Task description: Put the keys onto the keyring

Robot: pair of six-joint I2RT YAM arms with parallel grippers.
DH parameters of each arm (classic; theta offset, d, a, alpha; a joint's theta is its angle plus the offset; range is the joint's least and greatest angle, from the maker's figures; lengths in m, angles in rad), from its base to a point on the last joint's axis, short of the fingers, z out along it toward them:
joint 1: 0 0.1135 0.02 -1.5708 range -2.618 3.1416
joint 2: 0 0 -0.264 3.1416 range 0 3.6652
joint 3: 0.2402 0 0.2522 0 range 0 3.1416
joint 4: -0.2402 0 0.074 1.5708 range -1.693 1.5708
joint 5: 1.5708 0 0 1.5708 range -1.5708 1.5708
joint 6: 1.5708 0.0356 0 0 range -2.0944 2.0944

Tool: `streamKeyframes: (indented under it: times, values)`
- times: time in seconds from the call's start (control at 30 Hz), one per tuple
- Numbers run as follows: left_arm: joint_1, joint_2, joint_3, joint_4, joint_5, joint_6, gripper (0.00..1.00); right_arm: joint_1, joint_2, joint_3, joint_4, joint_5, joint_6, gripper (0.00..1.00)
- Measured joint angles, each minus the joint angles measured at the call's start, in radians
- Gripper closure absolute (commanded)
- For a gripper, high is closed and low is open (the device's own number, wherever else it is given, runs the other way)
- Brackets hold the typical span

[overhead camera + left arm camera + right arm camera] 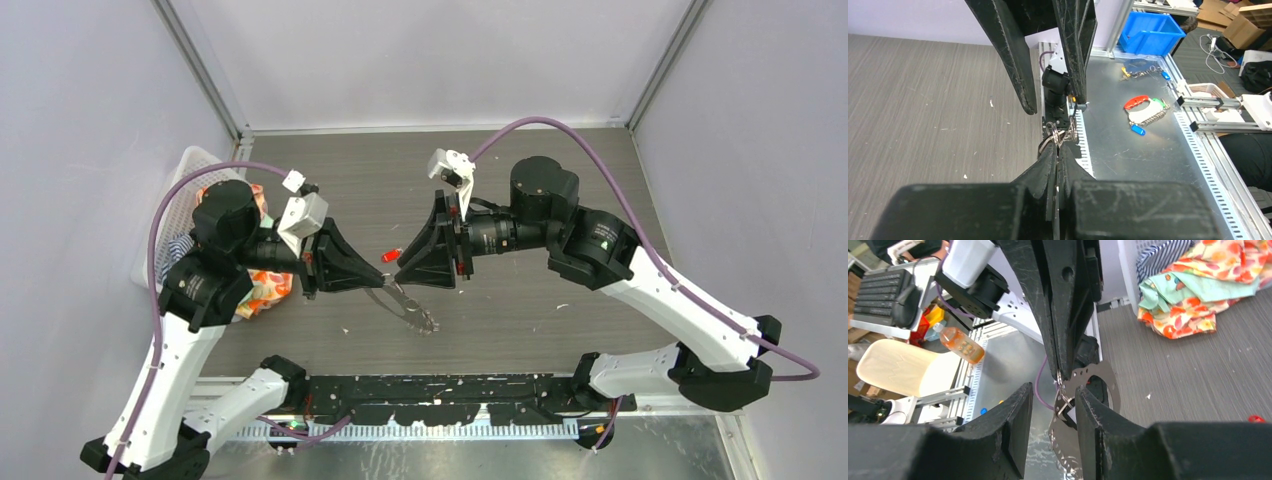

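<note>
Keyring (411, 311) is hanging from the left gripper (378, 283), which is pinching it tight. I'm seeing the right gripper (399, 270) standing half open, gripping nothing. Red key (392, 257) is lying on the tabletop (560, 200) far below the right gripper's tips, so I'm judging that arm nearer.

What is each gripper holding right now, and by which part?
The left gripper is shut on the keyring, pinching the wire at one end of the loop; the rest dangles. The right gripper is open and holds nothing.
</note>
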Motion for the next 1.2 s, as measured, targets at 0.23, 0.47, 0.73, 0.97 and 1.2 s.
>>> streamKeyframes:
  times: [0.23, 0.47, 0.73, 0.97, 1.2]
  values:
    - [0.000, -0.028, -0.046, 0.160, 0.017, -0.162, 1.00, 0.000, 0.009, -0.032, 0.101, -0.052, 0.035, 0.58]
    - [0.000, -0.030, -0.059, 0.273, 0.026, -0.273, 1.00, 0.000, 0.011, -0.071, 0.140, -0.072, 0.059, 0.75]
    - [0.000, -0.029, -0.064, 0.308, 0.026, -0.314, 1.00, 0.000, 0.005, -0.079, 0.172, -0.088, 0.072, 0.99]
    - [0.000, -0.019, -0.042, 0.134, -0.004, -0.130, 0.61, 0.000, 0.010, -0.034, 0.026, -0.047, 0.023, 0.99]
    - [0.000, 0.061, 0.068, -0.143, -0.032, 0.121, 0.57, 0.014, 0.103, 0.173, -0.239, -0.003, -0.068, 0.99]
